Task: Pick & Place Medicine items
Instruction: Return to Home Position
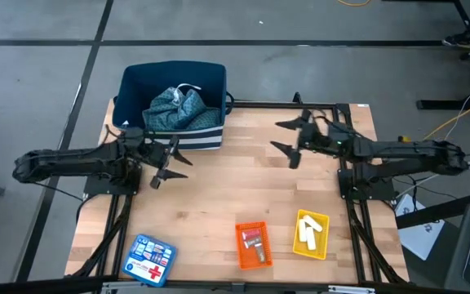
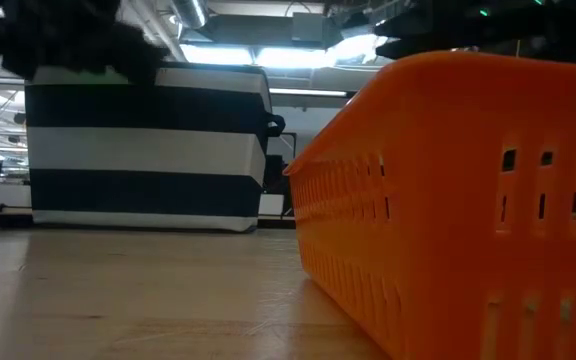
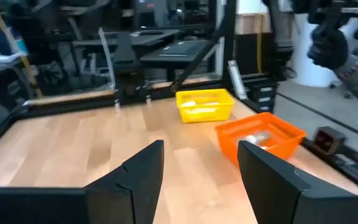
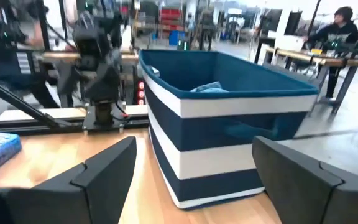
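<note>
Orange tray point(image 1: 239, 247) sits at front edge of table point(image 1: 219, 196) w/ small red & grey packets point(image 1: 254, 242) inside. Yellow tray point(image 1: 323, 220), just beside orange tray on the right arm's side, holds the white sticks point(image 1: 307, 233). Flat blue box point(image 1: 148, 260) lies well apart from orange tray, toward the left arm's side. Beyond orange tray, mid-table, left gripper point(image 1: 172, 169) hangs w/ fingers spread, nothing held; right gripper point(image 1: 277, 136) is likewise splayed & empty, approx. opposite it. Farthest from orange tray stands the striped bin point(image 1: 198, 139) w/ patterned cloth point(image 1: 175, 106) in it. Judgement: sorting looks done, step in hand is homing. To do it well, arms should lift first, then retract to own sides, clear of bin rim & trays, claws left released
</note>
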Controlling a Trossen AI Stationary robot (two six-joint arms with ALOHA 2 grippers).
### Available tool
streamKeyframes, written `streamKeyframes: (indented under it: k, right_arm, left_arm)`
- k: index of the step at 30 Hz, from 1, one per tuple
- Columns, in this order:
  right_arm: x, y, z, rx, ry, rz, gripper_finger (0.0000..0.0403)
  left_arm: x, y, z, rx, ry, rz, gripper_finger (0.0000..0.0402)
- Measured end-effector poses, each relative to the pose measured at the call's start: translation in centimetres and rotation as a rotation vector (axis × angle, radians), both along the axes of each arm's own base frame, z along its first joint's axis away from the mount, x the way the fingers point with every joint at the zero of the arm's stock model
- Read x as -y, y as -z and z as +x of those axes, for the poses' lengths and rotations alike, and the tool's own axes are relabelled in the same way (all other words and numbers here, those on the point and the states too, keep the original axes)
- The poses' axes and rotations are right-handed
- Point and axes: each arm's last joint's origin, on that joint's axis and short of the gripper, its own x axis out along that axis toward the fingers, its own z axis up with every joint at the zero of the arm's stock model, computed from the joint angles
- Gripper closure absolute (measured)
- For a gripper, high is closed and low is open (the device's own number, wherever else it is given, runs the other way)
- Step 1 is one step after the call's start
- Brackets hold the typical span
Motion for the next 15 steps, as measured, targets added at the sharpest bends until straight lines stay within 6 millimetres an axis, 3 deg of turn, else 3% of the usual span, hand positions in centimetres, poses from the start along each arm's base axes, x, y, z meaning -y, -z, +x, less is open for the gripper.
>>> streamKeyframes:
  k: [8,15]
  right_arm:
    - [0.0,3.4,-4.7,0.073,0.004,-0.019,0.0083]
    - [0.5,5.6,-7.3,0.105,0.076,-0.070,0.0083]
  left_arm:
    - [-2.0,5.5,-1.9,0.075,-0.179,-0.106,0.0201]
    - [-3.1,5.9,-2.7,0.062,-0.234,-0.122,0.0201]
